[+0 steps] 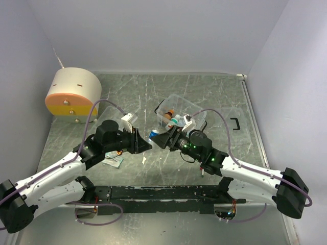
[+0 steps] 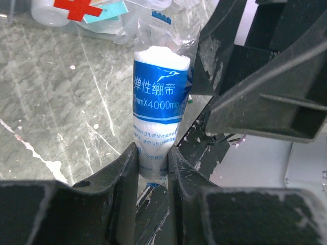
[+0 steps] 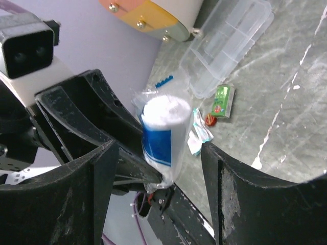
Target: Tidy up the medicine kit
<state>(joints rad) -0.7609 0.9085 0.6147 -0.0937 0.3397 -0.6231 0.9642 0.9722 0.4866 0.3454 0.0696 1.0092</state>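
your medicine kit (image 1: 180, 104) sits mid-table toward the back, just beyond the two grippers. it is a clear plastic box standing open with small bottles inside, and a black handle (image 1: 235, 123) shows on the clear part lying to its right. the left wrist view catches its red cross mark (image 2: 76, 7) at the top edge. its clear compartment tray (image 3: 230, 41) lies apart on the table near the beige-and-orange drum (image 1: 71, 94), with a green packet (image 3: 222, 99) just beside it.

your left gripper (image 2: 152, 153) pinches the bottom of a wrapped bandage roll (image 2: 161, 87) with a blue label. your right gripper (image 3: 158, 148) has its fingers spread wide either side of that roll, clear of it.

from above, the left arm hides the tray and the grippers cover most of the roll. the bottles are too small to read, and you can't make out the kit's latches.
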